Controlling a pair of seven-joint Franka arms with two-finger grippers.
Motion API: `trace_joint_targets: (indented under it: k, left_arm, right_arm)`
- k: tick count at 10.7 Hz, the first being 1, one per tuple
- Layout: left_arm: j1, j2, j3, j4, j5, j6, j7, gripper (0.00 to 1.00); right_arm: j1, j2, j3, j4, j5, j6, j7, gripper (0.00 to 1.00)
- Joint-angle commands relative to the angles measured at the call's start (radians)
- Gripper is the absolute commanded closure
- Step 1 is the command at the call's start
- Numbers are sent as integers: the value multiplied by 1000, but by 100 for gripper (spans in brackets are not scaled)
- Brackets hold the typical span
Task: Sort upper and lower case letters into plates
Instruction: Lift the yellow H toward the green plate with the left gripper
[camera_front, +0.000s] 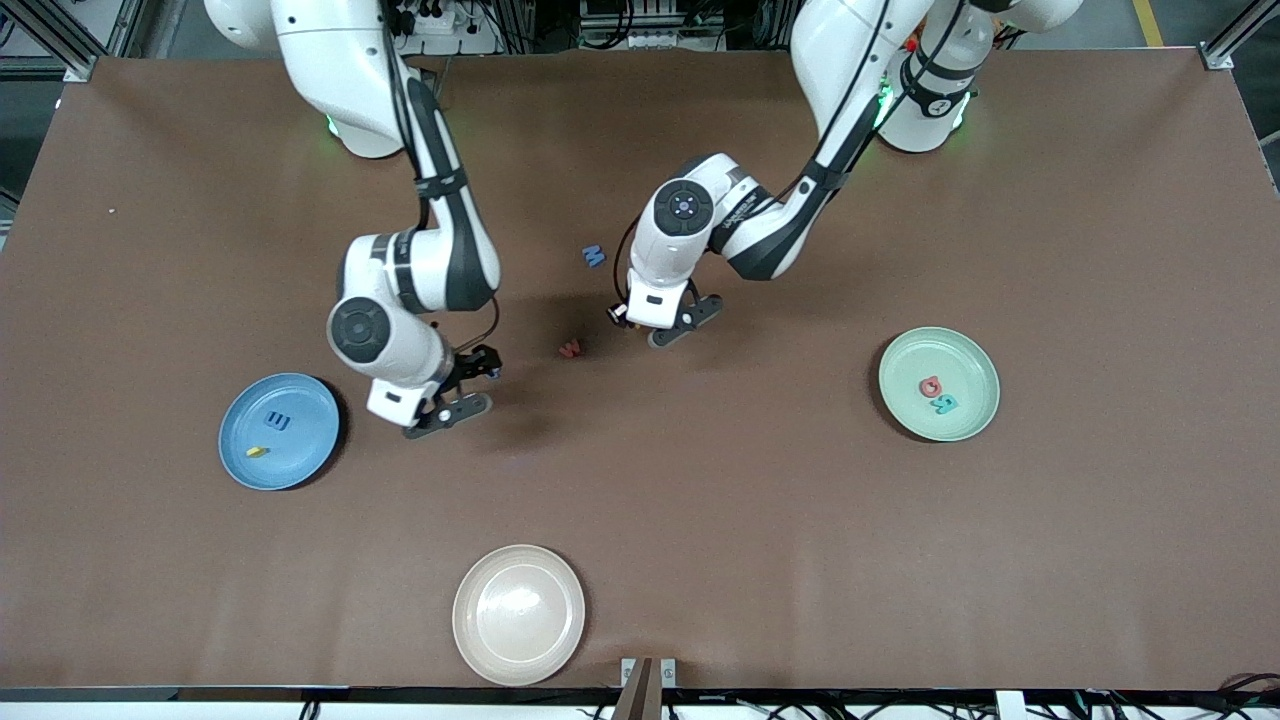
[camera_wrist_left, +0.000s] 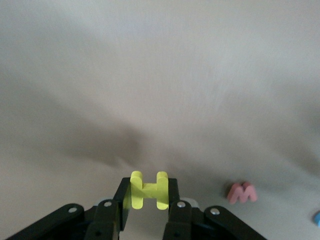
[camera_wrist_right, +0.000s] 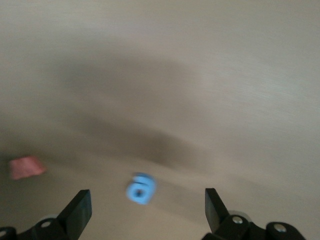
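L pincer (camera_wrist_left: 145, 200) is clamped on a yellow H (camera_wrist_left: 145, 190), held upright over mid-bench; as a capital it is judged bound for one of the plates, though which plate takes capitals cannot be told. Green plate (camera_front: 975, 345) lies toward the L arm's end, blue plate (camera_front: 300, 395) toward the R arm's. R pincer (camera_wrist_right: 145, 210) is held w/ jaws apart over a blue "a" (camera_wrist_right: 141, 188), set between them.

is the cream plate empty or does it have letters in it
Empty: the cream plate shows only bare surface in the front view.
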Motion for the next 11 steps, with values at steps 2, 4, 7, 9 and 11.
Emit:
trace_joint_targets:
  k: [2,4,7,9,11]
  left_arm:
    - [130,-123,-51,-27,75,-151,113,100]
    - [196,-173,-51,-29,73,-227,254,100]
    - [322,-250,-50,-75,73,-316,504,100]
    - [420,-297,-51,-125,73,-319,694,100]
    - [481,-324,-50,-164,73,-324,819,100]
  right_arm:
    - [173,-25,-6,-21,19,63,2,0]
    - [227,-19,-6,-24,11,110,-13,0]
    - [255,21,-4,-44,9,190,-82,0]
    - [256,39,-3,-54,9,218,-109,0]
    - [256,65,0,-54,15,221,-108,0]
